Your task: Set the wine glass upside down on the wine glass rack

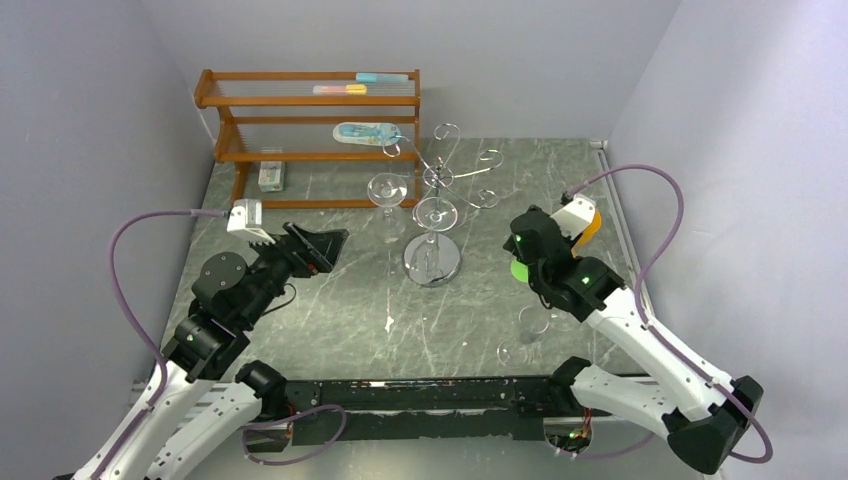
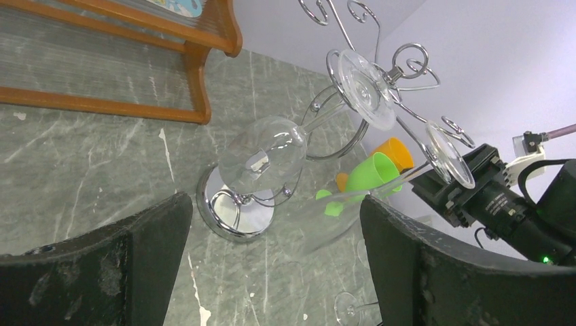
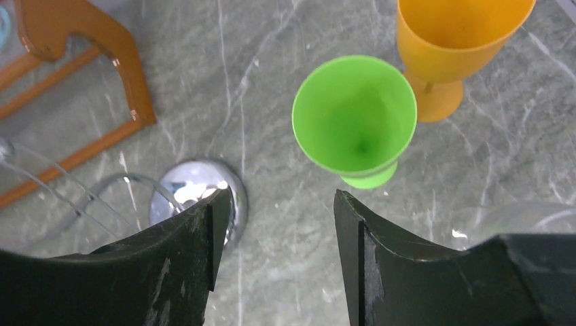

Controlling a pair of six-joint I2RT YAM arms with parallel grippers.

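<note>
At the back left a wooden shelf (image 1: 310,100) stands on the grey marbled tabletop (image 1: 340,310), with a few small pastel items on its levels. In front of it is the left hand (image 1: 318,248), above the tabletop with its jaws spread wide and nothing between them. In the left wrist view it looks toward the rack.

The rack (image 1: 445,265) stands near the middle of the tabletop, just right of the shelf, on a round mirror base. Two clear wine glasses hang on it upside down, each with the foot on top in a curled arm and the bowl below. The first glass (image 2: 265,153) is on the left side of the pole. The second glass (image 2: 450,155) is nearer to the front, and its bowl is faint in the pictures.

To the right of the rack is the right hand (image 3: 278,227), pointing mostly sideways and tilted somewhat down. Its jaws are partly apart and hold nothing. Directly beyond its fingers stands a green cup (image 3: 354,119), upright with the mouth open to the camera, and close behind that an orange cup (image 3: 455,47), also upright.

Nearer to the arm bases, beside the right arm, a loose glass (image 1: 533,320) is on the tabletop – it is transparent, and I cannot tell if it is one glass or two, nor if it stands or lies.
</note>
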